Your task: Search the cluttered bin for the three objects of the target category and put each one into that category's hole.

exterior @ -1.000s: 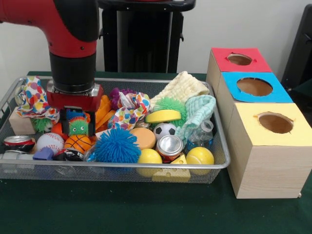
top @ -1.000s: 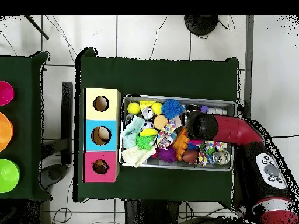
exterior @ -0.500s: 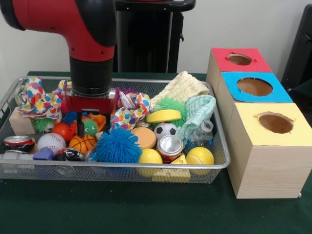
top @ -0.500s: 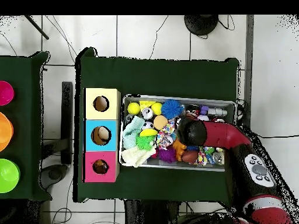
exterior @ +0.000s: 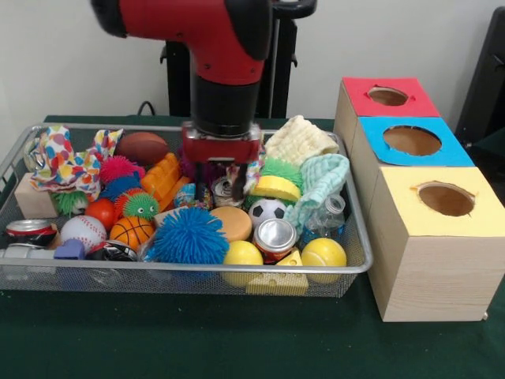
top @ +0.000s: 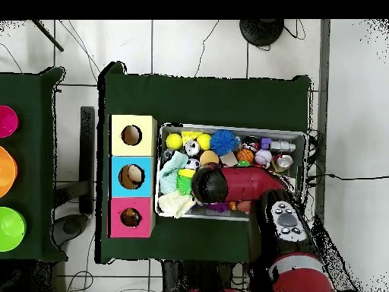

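Note:
My gripper [exterior: 222, 183] hangs low in the middle of the wire bin [exterior: 357, 237], over a patterned cloth scrap and a small can top [exterior: 223, 190]. It is open and holds nothing. Beside it lie a yellow-green disc [exterior: 276, 187], a soccer ball [exterior: 267, 210], an orange disc [exterior: 230, 223] and a blue spiky ball [exterior: 188, 235]. Three boxes with round holes stand to the right: red [exterior: 388, 96], blue [exterior: 412, 140], yellow [exterior: 446, 199]. In the overhead view the arm's head [top: 209, 184] hides the gripper.
Left part of the bin holds a brown football [exterior: 142, 147], pink [exterior: 118, 167] and green [exterior: 140, 205] spiky balls, a basketball [exterior: 130, 230], a baseball [exterior: 80, 230] and a patterned cloth [exterior: 63, 162]. Cloths [exterior: 298, 140], a bottle [exterior: 325, 217], a can [exterior: 274, 235] and yellow balls [exterior: 323, 253] fill the right.
The arm has swung from the bin's left part to its middle in the front view. The football and the pink spiky ball on the left are uncovered.

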`<act>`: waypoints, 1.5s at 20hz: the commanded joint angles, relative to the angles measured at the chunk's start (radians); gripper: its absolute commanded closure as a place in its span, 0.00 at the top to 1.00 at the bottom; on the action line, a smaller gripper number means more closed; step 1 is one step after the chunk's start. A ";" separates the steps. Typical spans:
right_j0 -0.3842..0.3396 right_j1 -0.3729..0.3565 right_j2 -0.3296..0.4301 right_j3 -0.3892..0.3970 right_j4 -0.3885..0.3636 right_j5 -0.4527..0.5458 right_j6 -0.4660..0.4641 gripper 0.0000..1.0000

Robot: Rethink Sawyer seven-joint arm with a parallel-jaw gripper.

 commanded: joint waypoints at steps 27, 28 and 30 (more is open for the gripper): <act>-0.239 0.101 0.084 -0.114 0.024 0.094 -0.084 1.00; -0.253 0.109 0.095 -0.129 0.016 0.107 -0.098 1.00; -0.277 0.122 0.120 -0.158 -0.002 0.134 -0.127 1.00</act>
